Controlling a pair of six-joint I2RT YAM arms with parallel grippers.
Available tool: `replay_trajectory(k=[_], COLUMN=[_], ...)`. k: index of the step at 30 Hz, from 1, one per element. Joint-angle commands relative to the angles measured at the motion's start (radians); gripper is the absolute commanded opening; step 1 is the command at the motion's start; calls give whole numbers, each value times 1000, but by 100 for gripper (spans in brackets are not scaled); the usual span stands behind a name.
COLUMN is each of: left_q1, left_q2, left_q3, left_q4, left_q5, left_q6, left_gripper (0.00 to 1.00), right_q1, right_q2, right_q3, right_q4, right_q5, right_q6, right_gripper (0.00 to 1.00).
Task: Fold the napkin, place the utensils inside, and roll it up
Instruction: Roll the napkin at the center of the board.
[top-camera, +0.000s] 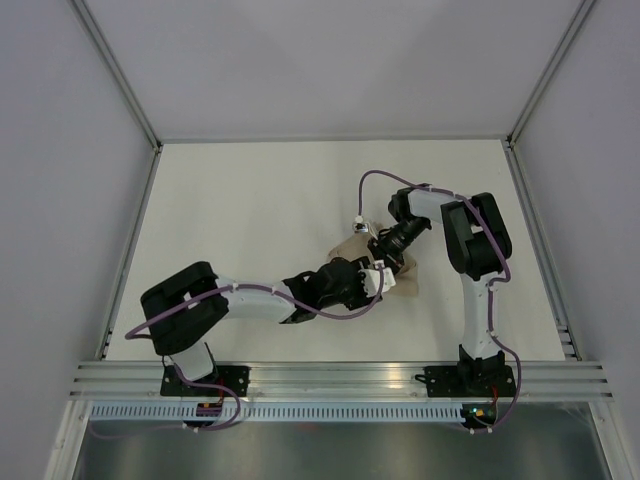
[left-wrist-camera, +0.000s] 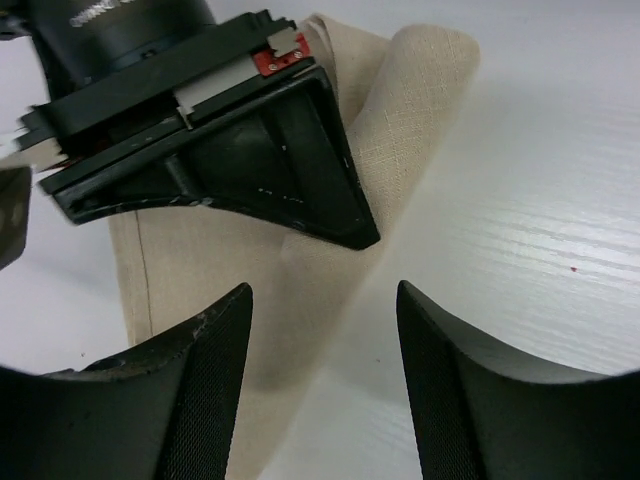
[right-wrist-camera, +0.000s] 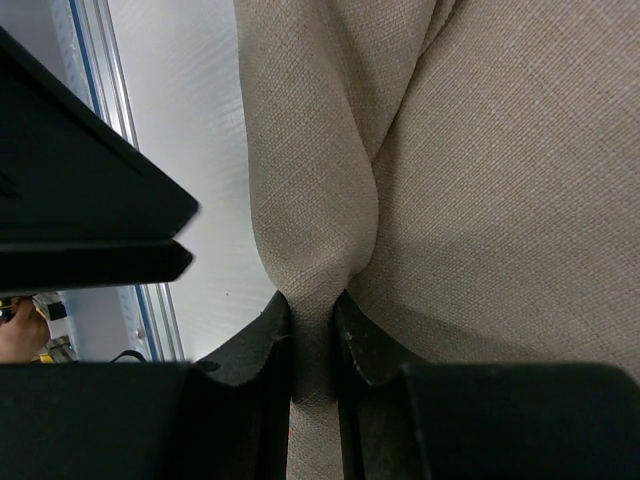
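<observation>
Here the napkin (right-wrist-camera: 480, 180) sits a little right of centre on the table (top-camera: 250, 200), bunched and partly doubled over, with both arms meeting above it. The right hand (right-wrist-camera: 313, 335) is clamped on a raised ridge of the cloth, and the pinched fold runs straight away from its fingertips. The left hand (left-wrist-camera: 322, 345) is spread wide and grips nothing. The cloth lies just ahead of it and to its left, a long strip slanting from near-left to far-right under the right hand. I judge that the right hand leads the fold, since it alone has fabric. From above, the arms cover most of the napkin, so its outline is unclear. No utensils show in any view. I cannot tell whether the left fingers touch the cloth.
</observation>
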Motion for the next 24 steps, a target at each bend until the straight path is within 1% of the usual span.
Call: replay_trajectory(k=[1,4,13,16,19,20,22,23,24], left_q1=[-22,-25,-23,-20,-17,-13,-6,1,6], left_q2=[65,101,200,231,257,262,278,283,289], left_q3=[78,83,101,118,147,167,182,196,204], left_q4=[-13,10,50,11,-56,-76,-127,-144,-173], left_q5=[-55,-29,-46,-23,17,27,52,54,79], left_q6=[159,168,201,198,173,164,136,127,115], left_gripper=[65,66,67,63,51,41,29,19,15], right_q1=[11,8,3,2,0,0,-1,-1,-1], right_q2=[83,90,110,113,114,116,116,116,116], right_q3=[-17,-14,-1,2,5,6,11,14,15], right_q4=[114,116,113,113,111,110,108,105,104], right_q5=[175,177,180,179,179,177,175,175,174], right_q6=[-42,-39,-34,-34,-30,-30,-26,-26,-25], right_gripper=[23,22,22,23,23,23,25,25,27])
